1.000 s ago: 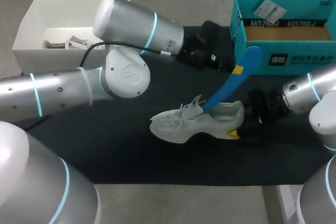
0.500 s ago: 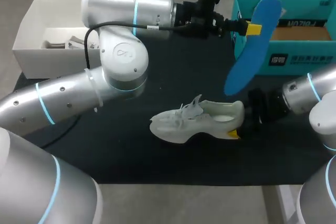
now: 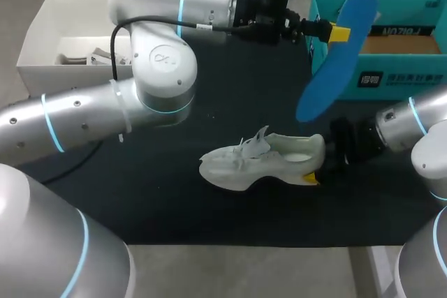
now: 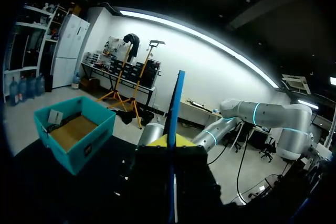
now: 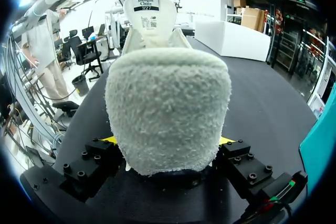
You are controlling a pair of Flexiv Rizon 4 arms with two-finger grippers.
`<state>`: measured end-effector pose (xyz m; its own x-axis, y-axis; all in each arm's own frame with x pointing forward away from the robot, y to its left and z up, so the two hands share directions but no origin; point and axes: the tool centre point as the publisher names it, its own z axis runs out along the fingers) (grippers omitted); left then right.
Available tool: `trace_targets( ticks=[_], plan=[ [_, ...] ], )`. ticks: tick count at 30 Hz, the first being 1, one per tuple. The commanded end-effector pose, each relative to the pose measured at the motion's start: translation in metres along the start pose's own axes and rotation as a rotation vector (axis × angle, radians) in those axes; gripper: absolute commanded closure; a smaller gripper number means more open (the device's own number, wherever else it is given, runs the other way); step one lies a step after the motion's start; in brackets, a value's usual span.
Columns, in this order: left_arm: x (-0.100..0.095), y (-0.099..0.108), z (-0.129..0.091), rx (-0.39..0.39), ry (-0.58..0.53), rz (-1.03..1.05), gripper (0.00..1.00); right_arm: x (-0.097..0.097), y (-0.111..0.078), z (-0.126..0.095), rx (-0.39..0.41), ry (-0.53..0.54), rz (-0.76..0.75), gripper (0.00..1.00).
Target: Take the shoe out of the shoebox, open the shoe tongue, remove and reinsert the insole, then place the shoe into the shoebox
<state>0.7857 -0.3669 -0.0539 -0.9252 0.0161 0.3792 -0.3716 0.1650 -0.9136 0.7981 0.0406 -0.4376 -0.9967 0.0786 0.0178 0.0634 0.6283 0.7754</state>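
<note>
My left gripper [image 3: 339,33] is shut on a blue insole [image 3: 327,82] and holds it in the air, hanging slantwise in front of the teal shoebox [image 3: 391,78]. In the left wrist view the insole [image 4: 177,103] shows edge-on between the yellow tips of that gripper [image 4: 170,148], with the shoebox [image 4: 84,140] off to one side. The pale grey shoe [image 3: 244,162] stands on the dark mat, toe towards the left. My right gripper [image 3: 318,169] clasps its heel from both sides. In the right wrist view the fuzzy heel [image 5: 168,103] fills the gap between the fingers [image 5: 108,139], tongue raised beyond it.
A white open box [image 3: 42,40] with small items inside stands at the back left. The open shoebox has a brown floor and a tag inside. The black mat [image 3: 230,95] covers the table between the boxes.
My left gripper has pulled the insole out of the shoe, lifting it up and back towards the shoebox. The shoe and my right gripper have stayed put.
</note>
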Motion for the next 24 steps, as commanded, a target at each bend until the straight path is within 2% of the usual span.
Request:
trace_targets(
  ticks=[1, 14, 18, 24],
  plan=[
    [-0.001, 0.0, 0.002, 0.003, 0.001, 0.001, 1.0, 0.002, -0.002, 0.004, 0.004, -0.003, 0.0, 1.0],
    [-0.001, 0.0, 0.002, 0.003, 0.001, 0.001, 1.0, 0.002, -0.002, 0.004, 0.004, -0.003, 0.0, 1.0],
    [0.04, -0.005, -0.005, 0.081, 0.044, -0.048, 1.0, 0.002, -0.002, 0.004, 0.004, -0.003, 0.0, 1.0],
    [0.089, -0.008, -0.018, 0.132, 0.109, -0.124, 1.0, 0.002, -0.002, 0.004, 0.004, -0.003, 0.0, 1.0]
  ],
)
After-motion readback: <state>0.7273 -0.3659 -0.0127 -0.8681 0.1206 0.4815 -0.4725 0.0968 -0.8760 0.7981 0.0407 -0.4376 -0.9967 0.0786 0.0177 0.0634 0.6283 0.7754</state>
